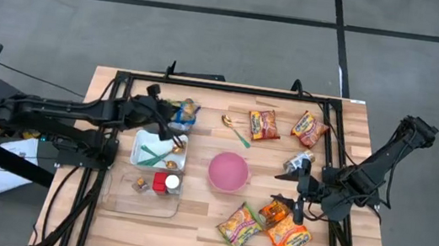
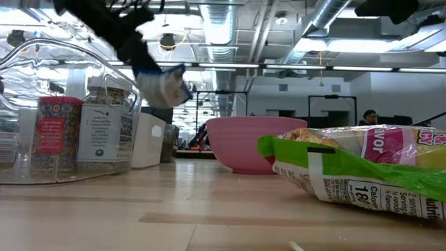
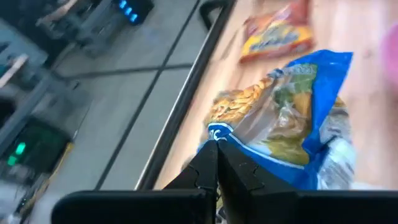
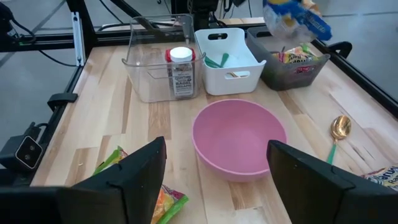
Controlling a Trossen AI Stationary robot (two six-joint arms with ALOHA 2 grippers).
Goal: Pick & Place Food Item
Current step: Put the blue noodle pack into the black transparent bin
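Blue crinkly snack bag (image 1: pixel 185 113) hangs clear of the wooden surface (image 1: pixel 199 214) — pinched in the left gripper (image 3: pixel 217 146) for carrying; right gripper (image 1: pixel 304 179) waits with fingers spread beside the pink plastic bowl (image 1: pixel 228 172).

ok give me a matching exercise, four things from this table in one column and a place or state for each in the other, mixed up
Things:
1. blue snack bag
2. pink bowl
3. gold spoon
4. red-capped spice jar

Places or states:
A. inside the clear bin
B. empty, near the middle of the table
C. held up off the table by the shut left end effector
D. lying flat on the wood, between the blue snack bag and a ramen packet

Pairs: 1-C, 2-B, 3-D, 4-A
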